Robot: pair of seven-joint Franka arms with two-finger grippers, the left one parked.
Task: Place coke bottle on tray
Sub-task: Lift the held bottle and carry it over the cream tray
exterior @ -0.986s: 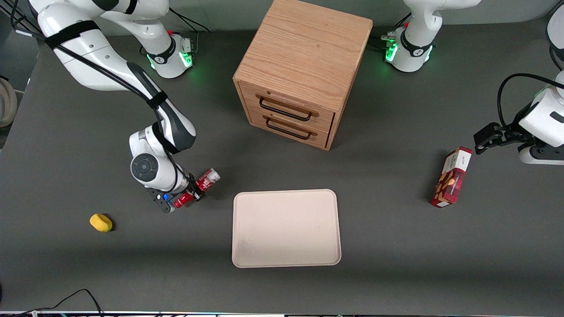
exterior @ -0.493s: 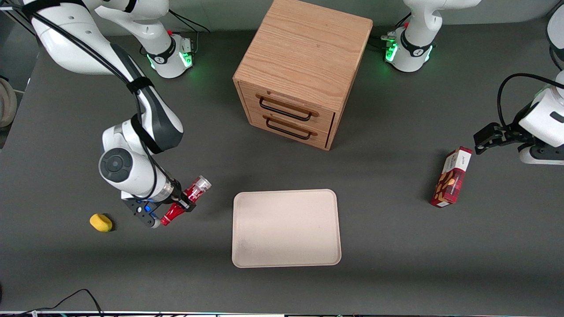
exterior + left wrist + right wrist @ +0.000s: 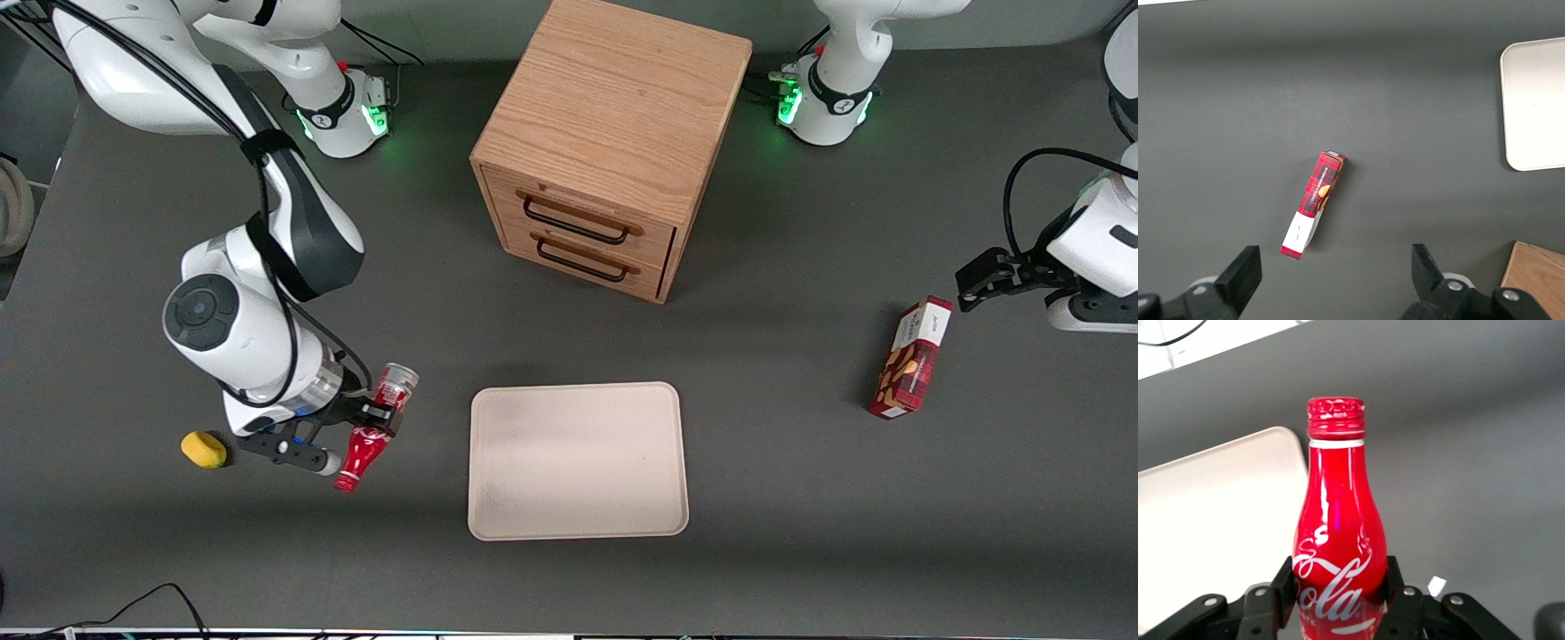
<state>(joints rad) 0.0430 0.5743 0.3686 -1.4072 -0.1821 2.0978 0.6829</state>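
Front view, dark grey table (image 3: 800, 533), gripper (image 3: 378, 420) gripping coke bottle (image 3: 366, 444)

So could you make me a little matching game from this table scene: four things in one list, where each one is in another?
Things:
1. coke bottle
2. tray
3. snack box
4. yellow lump

Places:
A. on the table in front of the wooden drawer cabinet
B. toward the parked arm's end of the table
C. on the table beside the working arm's gripper
D. clamped in the jaws, off the tray

Pairs: 1-D, 2-A, 3-B, 4-C
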